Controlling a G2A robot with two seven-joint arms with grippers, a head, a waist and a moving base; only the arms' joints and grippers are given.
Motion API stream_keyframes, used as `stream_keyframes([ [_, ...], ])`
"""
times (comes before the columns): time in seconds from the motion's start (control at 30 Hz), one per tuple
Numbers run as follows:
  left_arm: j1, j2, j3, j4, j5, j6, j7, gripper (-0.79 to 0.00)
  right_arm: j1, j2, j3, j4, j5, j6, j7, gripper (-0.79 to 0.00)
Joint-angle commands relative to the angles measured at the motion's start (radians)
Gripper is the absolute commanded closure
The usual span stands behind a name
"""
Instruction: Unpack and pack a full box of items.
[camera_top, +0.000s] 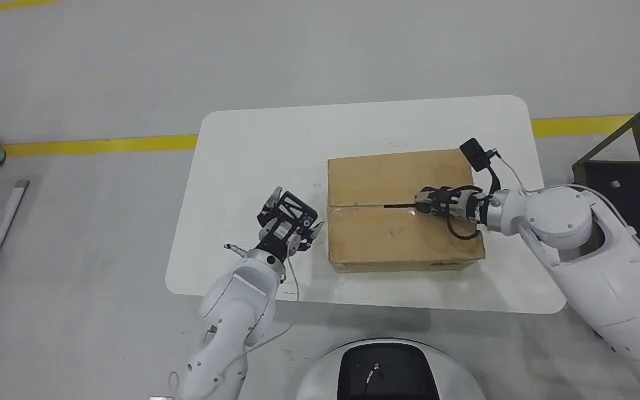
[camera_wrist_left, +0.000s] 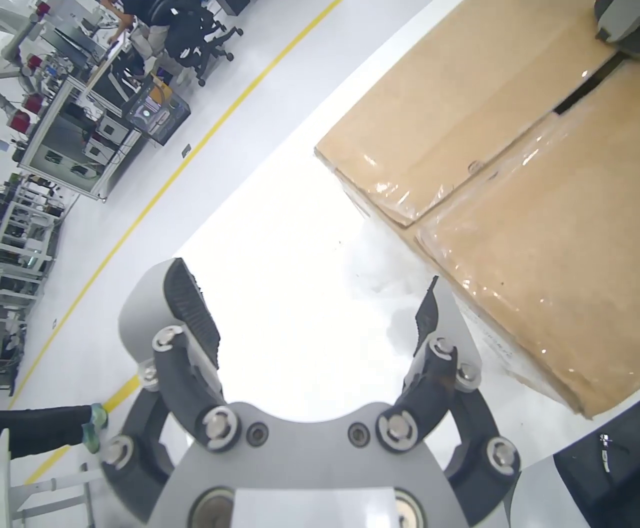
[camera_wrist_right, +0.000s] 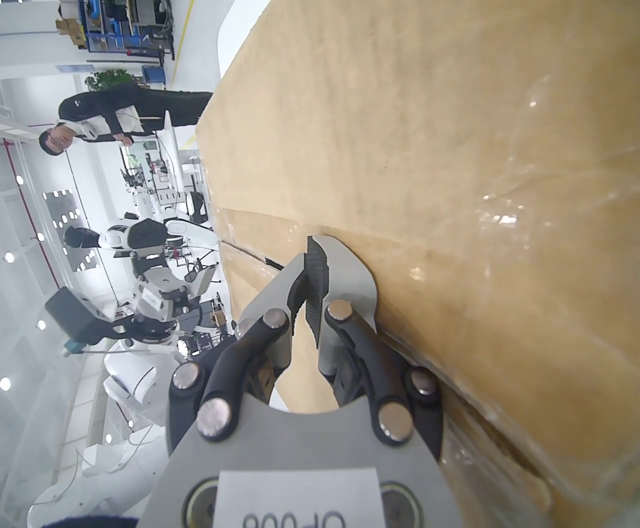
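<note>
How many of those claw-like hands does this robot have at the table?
2. The left gripper, fingers open, is over the white table beside one end of the cardboard box. The right gripper, fingers shut, is on the box's top at its centre seam.

The closed box (camera_top: 380, 240) sits on the table (camera_top: 250, 150), tabletop showing all round.

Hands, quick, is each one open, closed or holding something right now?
Left hand: open, empty, beside the box.
Right hand: closed, over the box's top.
</note>
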Motion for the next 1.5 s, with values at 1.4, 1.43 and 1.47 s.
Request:
stream_keyframes([
  [1.4, -0.181, -0.067, 0.099, 0.476, -0.303, 0.052, 0.322, 0.0, 0.022, -0.001, -0.011, 0.004, -0.022, 0.017, 0.016, 0.0],
  [1.43, -0.176, -0.066, 0.093, 0.471, -0.305, 0.053, 0.322, 0.0, 0.023, -0.001, -0.012, 0.006, -0.021, 0.018, 0.017, 0.0],
  [1.47, -0.172, -0.065, 0.088, 0.466, -0.305, 0.053, 0.321, 0.0, 0.024, -0.001, -0.012, 0.007, -0.021, 0.017, 0.017, 0.0],
])
